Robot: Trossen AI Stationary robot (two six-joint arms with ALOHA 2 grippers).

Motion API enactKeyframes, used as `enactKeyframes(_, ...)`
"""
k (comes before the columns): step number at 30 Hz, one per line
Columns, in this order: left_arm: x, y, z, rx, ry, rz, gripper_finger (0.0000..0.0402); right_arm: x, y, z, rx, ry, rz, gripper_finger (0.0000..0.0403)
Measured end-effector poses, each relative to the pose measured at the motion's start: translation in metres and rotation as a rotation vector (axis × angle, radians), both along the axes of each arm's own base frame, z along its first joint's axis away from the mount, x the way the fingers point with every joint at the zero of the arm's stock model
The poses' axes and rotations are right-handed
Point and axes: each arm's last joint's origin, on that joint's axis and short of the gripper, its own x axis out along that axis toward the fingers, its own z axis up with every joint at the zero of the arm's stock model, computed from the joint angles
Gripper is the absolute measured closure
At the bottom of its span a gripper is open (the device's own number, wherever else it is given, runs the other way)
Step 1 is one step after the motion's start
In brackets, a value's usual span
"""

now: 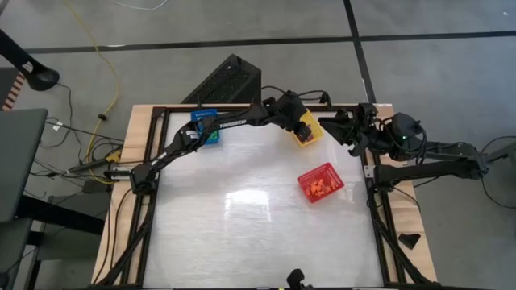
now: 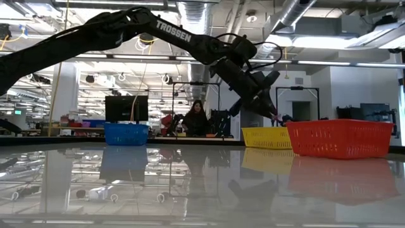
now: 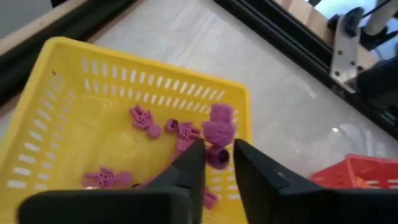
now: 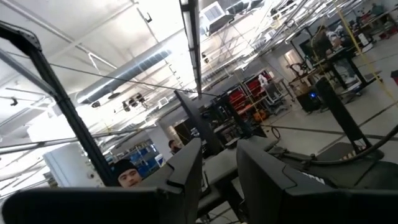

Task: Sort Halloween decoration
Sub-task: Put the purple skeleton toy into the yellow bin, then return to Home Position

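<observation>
My left gripper (image 3: 219, 152) reaches out over the yellow basket (image 3: 74, 81) at the table's far right, pointing slantwise down, with a gap between its fingertips. A purple decoration piece (image 3: 219, 127) sits right at those tips, above the basket's inside. Several purple pieces (image 3: 143, 118) lie on the basket's floor. The low view shows the same piece (image 2: 276, 117) at the fingertips, over the yellow basket (image 2: 266, 137). My right gripper (image 4: 217, 146) waits by the table's far right edge, raised and open, with nothing between its fingers. My left gripper's fingertips stand on either side of the purple piece's lower end (image 3: 217, 158), coming at it slantwise from above. The piece is clear of the basket floor. I cannot tell whether the fingers touch it.
A red basket (image 1: 321, 183) with orange pieces stands right of centre. A blue basket (image 1: 205, 129) stands at the far left, under my left arm. The white table (image 1: 242, 234) lies bare toward the near edge. A person (image 2: 197, 117) sits in the room beyond.
</observation>
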Motion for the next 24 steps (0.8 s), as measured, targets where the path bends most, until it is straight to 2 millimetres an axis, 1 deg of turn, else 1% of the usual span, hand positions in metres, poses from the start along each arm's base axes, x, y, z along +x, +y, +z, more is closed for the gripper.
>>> enactKeyframes(7,-0.002,0.001,-0.002,-0.070,0.006,-0.042,0.0252,0.000,0.000,0.000,-0.012,0.002,-0.005,0.0271)
enactKeyframes(10,-0.002,-0.001,0.008,-0.088,-0.065,-0.176,0.0233,0.000,0.000,0.000,-0.033,0.005,-0.010,0.0271)
enactKeyframes(12,-0.006,-0.004,0.023,-0.100,-0.094,-0.248,0.0230,-0.002,0.000,0.001,-0.063,0.006,-0.023,0.0271)
enactKeyframes(15,-0.014,-0.012,0.061,-0.072,-0.169,-0.326,0.0230,-0.012,0.002,0.004,-0.112,-0.005,-0.044,0.0271)
enactKeyframes(18,-0.032,-0.025,0.116,0.019,-0.259,-0.366,0.0232,-0.033,0.005,0.004,-0.133,0.012,-0.089,0.0271)
enactKeyframes(20,-0.050,-0.038,0.158,0.082,-0.315,-0.381,0.0233,-0.053,0.008,0.005,-0.137,0.009,-0.134,0.0271)
enactKeyframes(22,-0.074,-0.053,0.200,0.144,-0.361,-0.396,0.0233,-0.072,0.010,0.004,-0.136,0.003,-0.168,0.0271)
enactKeyframes(24,-0.102,-0.072,0.234,0.210,-0.363,-0.408,0.0233,-0.089,0.012,0.003,-0.138,-0.006,-0.188,0.0271)
